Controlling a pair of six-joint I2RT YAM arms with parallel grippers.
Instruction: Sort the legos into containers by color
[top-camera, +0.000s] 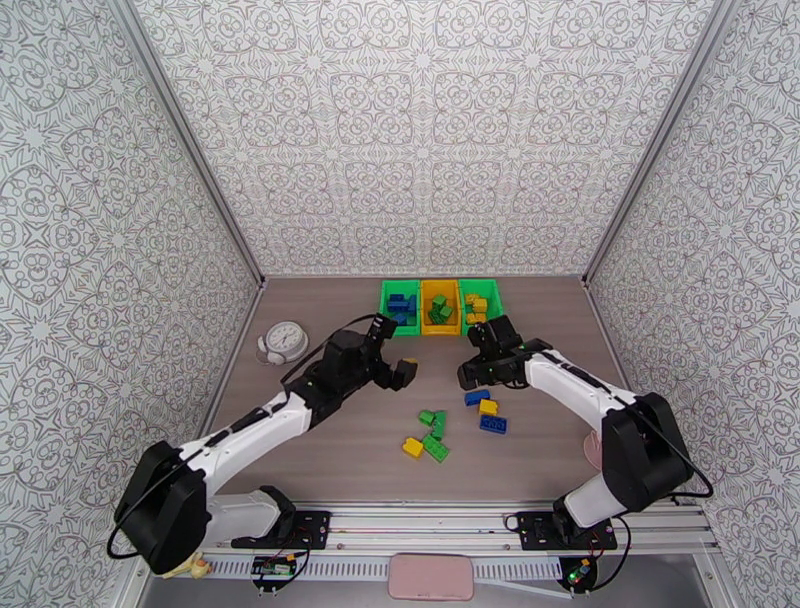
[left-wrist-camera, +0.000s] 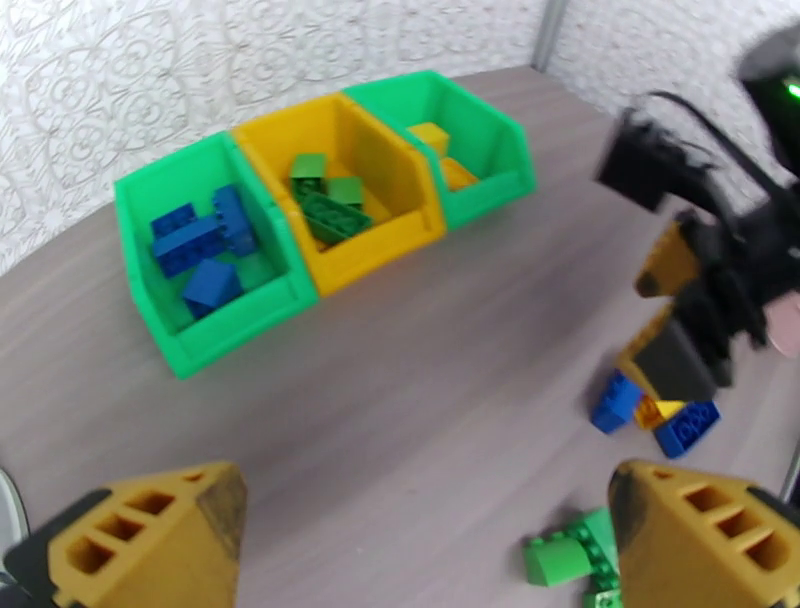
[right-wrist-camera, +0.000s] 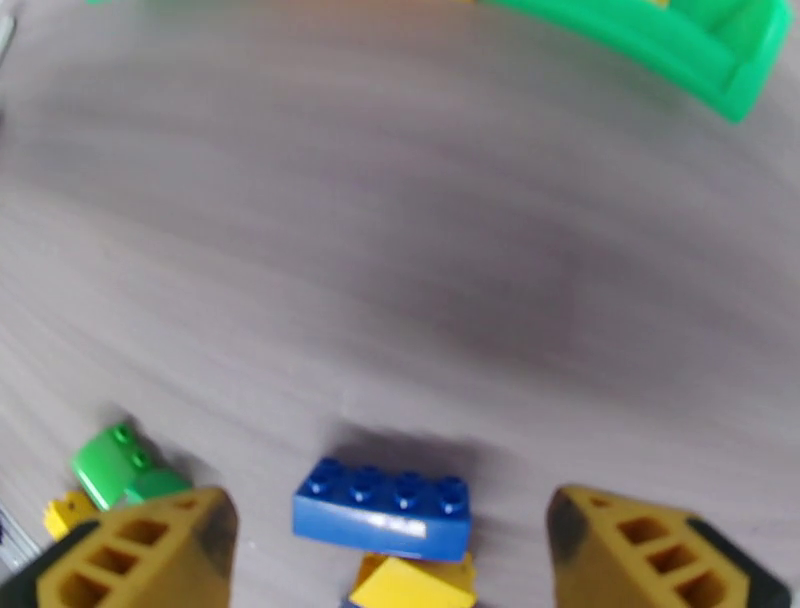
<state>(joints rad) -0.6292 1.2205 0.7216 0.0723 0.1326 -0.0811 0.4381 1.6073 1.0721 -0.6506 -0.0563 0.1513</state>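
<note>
**Top external view**
- Containers: the yellow-orange bin is being flanked by the left green bin and the right green bin, with all three touching in a row.
- Left gripper: it is being held on the arms' side of the yellow-orange bin, offset toward the left green bin. Its finger spread cannot be told here.
- Right gripper: it is being held on the arms' side of the yellow-orange bin, offset toward the right green bin and just beside the loose blue brick.
- Loose green bricks: they are being left on the table, well apart from the yellow-orange bin.

**Left wrist view**
- Left gripper: its fingers are being held fully apart. Nothing is being gripped or touched.
- Yellow-orange bin: sorted green bricks are being held inside it.
- Left green bin: sorted blue bricks are being held inside it.
- Right green bin: sorted yellow bricks are being held inside it.
- Right gripper: it is being held just above the loose blue brick.

**Right wrist view**
- Right gripper: its fingers are being held wide apart, and nothing is being gripped.
- Loose blue brick: it is lying between the two fingers, clear of both, and is being touched by a loose yellow brick.
- Loose green bricks: they are lying beside the other finger.
</note>
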